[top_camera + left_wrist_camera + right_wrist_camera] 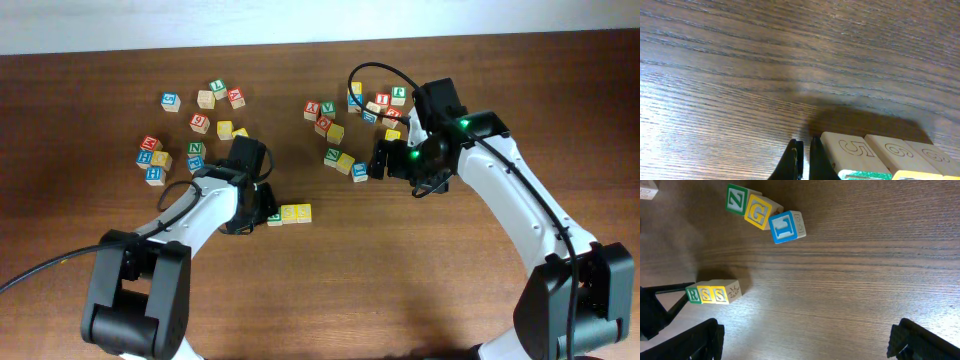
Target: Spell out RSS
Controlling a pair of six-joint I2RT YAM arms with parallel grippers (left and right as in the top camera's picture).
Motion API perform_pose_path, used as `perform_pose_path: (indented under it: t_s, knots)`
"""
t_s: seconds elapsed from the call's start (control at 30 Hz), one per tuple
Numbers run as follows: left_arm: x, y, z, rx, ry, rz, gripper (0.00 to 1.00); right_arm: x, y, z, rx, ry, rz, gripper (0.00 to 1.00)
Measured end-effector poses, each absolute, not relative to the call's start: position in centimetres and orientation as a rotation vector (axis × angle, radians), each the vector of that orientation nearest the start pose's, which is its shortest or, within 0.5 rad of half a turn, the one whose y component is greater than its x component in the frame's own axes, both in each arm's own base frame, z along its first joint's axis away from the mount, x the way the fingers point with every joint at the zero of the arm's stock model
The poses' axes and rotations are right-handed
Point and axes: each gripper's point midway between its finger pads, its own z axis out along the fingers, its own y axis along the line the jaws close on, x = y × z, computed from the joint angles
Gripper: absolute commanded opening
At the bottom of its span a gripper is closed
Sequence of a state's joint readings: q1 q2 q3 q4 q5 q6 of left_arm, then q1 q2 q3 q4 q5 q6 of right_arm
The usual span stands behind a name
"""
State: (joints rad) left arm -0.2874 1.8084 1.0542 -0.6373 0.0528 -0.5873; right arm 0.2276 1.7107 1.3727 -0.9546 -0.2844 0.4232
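Note:
Three cubes stand in a row reading RSS: the green R cube (274, 217), then two yellow S cubes (289, 213) (303, 212). In the right wrist view the R cube (694, 294) and the S cubes (706, 294) (719, 294) touch side by side. My left gripper (262, 208) is shut with nothing in it, and its tip rests against the left side of the R cube (850, 149). My right gripper (385, 163) hangs wide open and empty over bare wood, well to the right of the row. Its fingers (705, 340) show at the frame's lower corners.
A cluster of lettered cubes (205, 98) lies at the back left, another cluster (375, 105) at the back right. A green Z cube (735, 199), a yellow G cube (757, 213) and a blue cube (782, 227) lie just beyond my right gripper.

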Motion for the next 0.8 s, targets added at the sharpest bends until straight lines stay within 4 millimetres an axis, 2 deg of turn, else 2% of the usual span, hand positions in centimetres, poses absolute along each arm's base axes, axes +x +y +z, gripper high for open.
perform_pose_path:
  t_s: [0.17, 0.23, 0.5, 0.6, 0.67, 0.8]
  knots:
    - [32.8, -10.6, 0.4, -0.436, 2.968, -0.183, 0.0, 35.3, 13.1, 12.0, 0.227, 2.915, 0.527, 0.98]
    - [32.1, -10.3, 0.4, -0.436, 3.0, -0.161, 0.0, 35.3, 13.1, 12.1, 0.226, 2.914, 0.527, 0.98]
    - [30.1, -8.9, 3.0, -0.441, 3.11, -0.084, 0.0, 35.3, 13.1, 12.0, 0.227, 2.915, 0.527, 0.98]
    - [29.4, -10.1, 2.9, -0.384, 3.129, -0.103, 0.0, 35.3, 13.1, 12.0, 0.226, 2.915, 0.527, 0.98]
    - [28.9, -11.8, 2.2, -0.304, 3.129, -0.135, 0.0, 35.3, 13.1, 12.1, 0.227, 2.915, 0.527, 0.98]
    - [27.7, -13.5, 1.3, -0.229, 3.141, -0.151, 0.0, 35.3, 13.1, 12.0, 0.226, 2.915, 0.527, 0.99]
